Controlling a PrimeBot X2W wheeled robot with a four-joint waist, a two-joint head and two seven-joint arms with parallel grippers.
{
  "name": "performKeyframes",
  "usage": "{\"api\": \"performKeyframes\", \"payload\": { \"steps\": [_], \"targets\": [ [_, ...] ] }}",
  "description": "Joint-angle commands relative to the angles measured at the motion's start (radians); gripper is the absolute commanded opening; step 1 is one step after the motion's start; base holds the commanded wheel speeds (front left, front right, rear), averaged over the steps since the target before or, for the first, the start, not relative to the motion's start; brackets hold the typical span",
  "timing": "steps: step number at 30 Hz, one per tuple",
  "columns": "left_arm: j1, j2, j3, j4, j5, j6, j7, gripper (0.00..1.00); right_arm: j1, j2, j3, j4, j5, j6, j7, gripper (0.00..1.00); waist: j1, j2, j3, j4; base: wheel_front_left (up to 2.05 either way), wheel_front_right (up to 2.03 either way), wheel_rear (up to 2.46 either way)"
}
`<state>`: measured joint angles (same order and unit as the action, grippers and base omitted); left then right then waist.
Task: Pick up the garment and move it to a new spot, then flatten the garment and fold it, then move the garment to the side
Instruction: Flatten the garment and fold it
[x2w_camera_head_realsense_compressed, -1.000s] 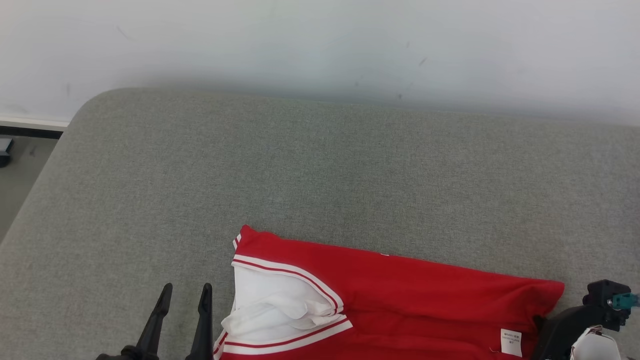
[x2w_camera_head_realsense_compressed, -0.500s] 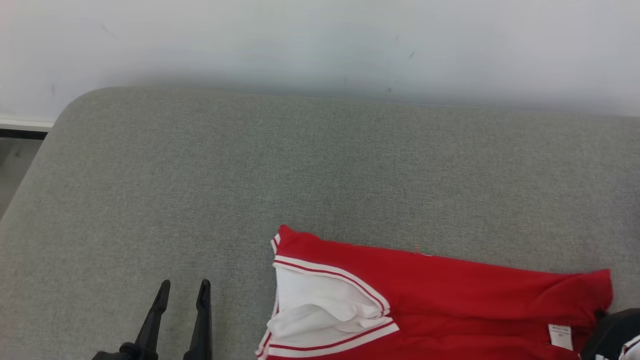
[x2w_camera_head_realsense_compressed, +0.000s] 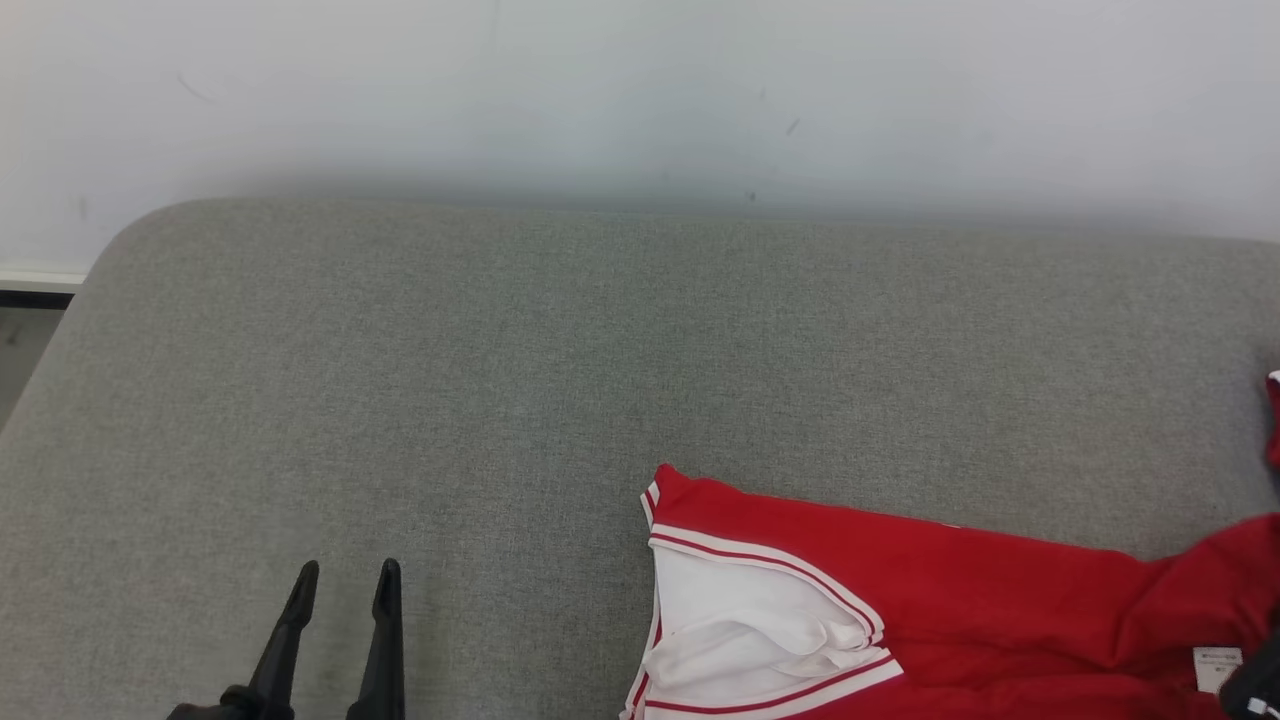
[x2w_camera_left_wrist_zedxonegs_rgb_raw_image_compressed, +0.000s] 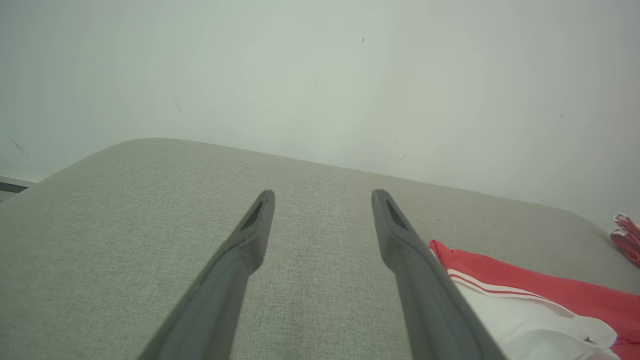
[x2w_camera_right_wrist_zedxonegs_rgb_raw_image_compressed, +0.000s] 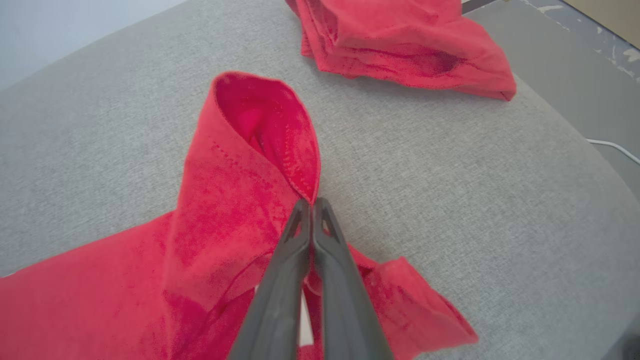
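The garment (x2w_camera_head_realsense_compressed: 950, 600) is red with white striped trim and a white inner panel. It lies at the lower right of the grey cushioned surface (x2w_camera_head_realsense_compressed: 560, 380) in the head view. In the right wrist view my right gripper (x2w_camera_right_wrist_zedxonegs_rgb_raw_image_compressed: 312, 202) is shut on a hem of the garment (x2w_camera_right_wrist_zedxonegs_rgb_raw_image_compressed: 225, 200), and the pinched cloth stands up in a raised fold. My left gripper (x2w_camera_head_realsense_compressed: 348, 567) is at the lower left, open and holding nothing, left of the garment's trimmed edge. The left wrist view shows my left gripper (x2w_camera_left_wrist_zedxonegs_rgb_raw_image_compressed: 324, 195) over bare cushion, with the garment (x2w_camera_left_wrist_zedxonegs_rgb_raw_image_compressed: 575, 295) to its right.
A second red cloth heap (x2w_camera_right_wrist_zedxonegs_rgb_raw_image_compressed: 400, 40) lies further along the cushion, near its rounded end. It also shows at the right edge as the red cloth heap (x2w_camera_head_realsense_compressed: 1274, 420). A white wall (x2w_camera_head_realsense_compressed: 640, 90) backs the cushion. Floor and a white cable (x2w_camera_right_wrist_zedxonegs_rgb_raw_image_compressed: 612, 150) lie beyond the end.
The right gripper has shut on the garment's hem. The garment has slid right across the cushion, away from the left gripper, its right end bunching. The head view has also shifted.
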<state>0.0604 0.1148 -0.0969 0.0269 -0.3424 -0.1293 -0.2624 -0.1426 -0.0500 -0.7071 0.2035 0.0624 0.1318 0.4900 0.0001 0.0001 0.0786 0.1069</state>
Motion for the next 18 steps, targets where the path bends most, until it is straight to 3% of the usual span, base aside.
{"api": "performKeyframes", "payload": {
  "steps": [1,12,13,18],
  "targets": [
    [0.005,0.006,0.008,0.004,0.011,0.000,-0.003,1.00,0.007,0.000,0.027,-0.004,0.026,-0.003,0.002,0.00,-0.0001,-0.0001,-0.008,-0.002,0.00,0.00,0.00],
    [0.050,0.025,0.091,0.001,0.028,0.031,-0.003,1.00,0.103,-0.001,0.495,-0.096,0.390,-0.003,0.020,0.00,-0.0001,-0.0001,-0.042,0.010,0.00,0.00,0.00],
    [0.063,0.021,0.089,-0.005,0.030,0.030,-0.003,1.00,0.128,0.000,0.613,-0.114,0.457,-0.002,0.010,0.00,-0.0001,-0.0001,-0.044,0.025,0.00,0.00,0.00],
    [0.061,0.010,0.074,0.000,0.032,0.028,-0.003,1.00,0.114,-0.001,0.751,-0.088,0.514,-0.002,-0.049,0.00,-0.0001,-0.0001,-0.040,0.054,0.00,0.00,0.00]
  ]
}}
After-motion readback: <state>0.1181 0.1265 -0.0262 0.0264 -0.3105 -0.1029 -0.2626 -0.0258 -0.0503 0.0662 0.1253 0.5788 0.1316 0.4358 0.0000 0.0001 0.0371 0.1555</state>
